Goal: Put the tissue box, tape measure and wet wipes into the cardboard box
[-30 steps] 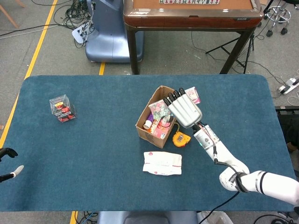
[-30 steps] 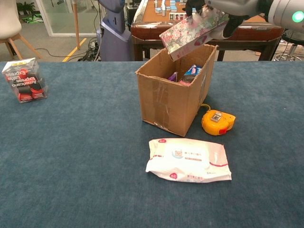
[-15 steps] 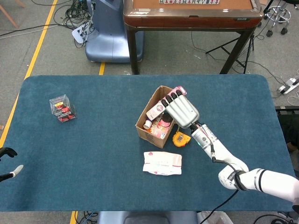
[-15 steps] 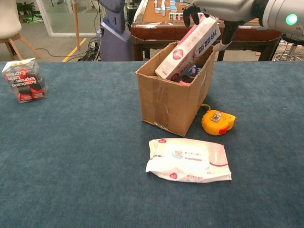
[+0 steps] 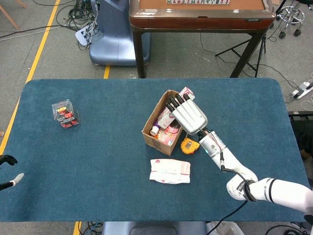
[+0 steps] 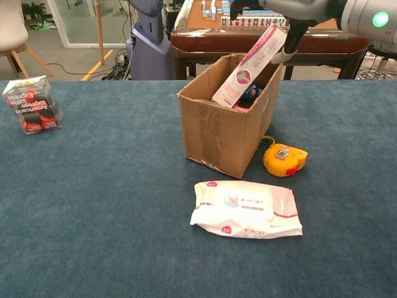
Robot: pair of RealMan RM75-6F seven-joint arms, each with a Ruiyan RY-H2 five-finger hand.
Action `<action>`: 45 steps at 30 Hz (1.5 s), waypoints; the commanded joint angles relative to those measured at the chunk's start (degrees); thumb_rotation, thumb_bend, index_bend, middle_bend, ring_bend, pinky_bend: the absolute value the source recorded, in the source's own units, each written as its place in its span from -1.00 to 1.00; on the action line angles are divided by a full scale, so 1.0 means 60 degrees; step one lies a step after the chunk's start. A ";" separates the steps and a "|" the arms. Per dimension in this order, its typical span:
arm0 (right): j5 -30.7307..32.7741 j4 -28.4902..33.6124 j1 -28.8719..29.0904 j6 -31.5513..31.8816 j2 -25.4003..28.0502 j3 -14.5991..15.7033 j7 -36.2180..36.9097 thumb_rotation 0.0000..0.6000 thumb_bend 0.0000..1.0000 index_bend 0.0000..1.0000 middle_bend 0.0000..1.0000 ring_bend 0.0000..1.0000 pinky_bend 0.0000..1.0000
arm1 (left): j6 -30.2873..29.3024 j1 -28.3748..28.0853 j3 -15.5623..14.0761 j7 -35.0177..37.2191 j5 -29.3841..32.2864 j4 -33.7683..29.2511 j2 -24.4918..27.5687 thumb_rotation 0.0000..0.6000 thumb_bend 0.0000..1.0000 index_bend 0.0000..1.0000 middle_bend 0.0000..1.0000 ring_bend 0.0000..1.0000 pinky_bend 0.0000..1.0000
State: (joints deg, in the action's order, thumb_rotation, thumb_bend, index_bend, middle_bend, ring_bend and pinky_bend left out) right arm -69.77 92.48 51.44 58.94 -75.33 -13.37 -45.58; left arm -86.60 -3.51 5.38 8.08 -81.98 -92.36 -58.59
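Note:
The open cardboard box (image 5: 155, 133) (image 6: 223, 133) stands mid-table with several items inside. The pink-and-white tissue box (image 5: 186, 92) (image 6: 251, 62) leans in it, lower end inside, upper end above the back rim. My right hand (image 5: 188, 115) (image 6: 282, 7) hovers over that upper end. Its thumb is beside the tissue box and its fingers are spread clear of it. The yellow tape measure (image 5: 189, 145) (image 6: 284, 159) lies just right of the carton. The white wet wipes pack (image 5: 169, 171) (image 6: 246, 209) lies flat in front. My left hand (image 5: 9, 171) shows at the table's left edge, holding nothing.
A clear plastic cube (image 5: 65, 113) (image 6: 31, 104) with red and black contents sits at the far left of the blue table (image 5: 98, 161). A brown game table (image 5: 200, 12) and a blue machine base (image 5: 115, 34) stand beyond the far edge.
The tissue box came down from above the carton, tipped on end and slid deeper inside. My right hand's fingers have come off it. The left hand has not moved.

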 commanded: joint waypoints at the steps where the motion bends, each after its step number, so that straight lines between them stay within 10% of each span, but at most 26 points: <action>1: -0.0428 0.0501 -0.0325 0.0337 0.0360 0.0272 0.0284 1.00 -1.00 -0.55 -0.61 -0.58 -0.28 | -0.0019 0.0004 -0.0004 -0.0005 -0.0025 -0.0009 -0.0003 1.00 -0.73 -0.03 0.05 -0.21 -0.03; 16: -0.1190 0.0989 -0.1495 0.0589 0.1130 0.1499 0.1029 1.00 -1.00 -0.49 -0.46 -0.58 -0.28 | -0.0067 0.0001 -0.0006 -0.0103 -0.0089 -0.0089 -0.0006 1.00 -0.73 -0.03 0.05 -0.21 -0.03; 45: -0.0871 -0.2745 -0.1716 -0.0969 -0.1648 0.1874 0.3079 1.00 -1.00 -0.31 -0.39 -0.58 -0.28 | -0.0338 0.0159 0.0054 0.0261 -0.0101 -0.0228 0.0231 1.00 -0.73 -0.03 0.04 -0.22 -0.03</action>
State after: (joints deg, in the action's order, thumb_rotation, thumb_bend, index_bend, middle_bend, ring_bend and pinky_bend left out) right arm -74.85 77.04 41.07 53.54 -84.29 -2.00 -27.88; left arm -88.60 -2.57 5.69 9.63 -82.59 -93.72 -57.22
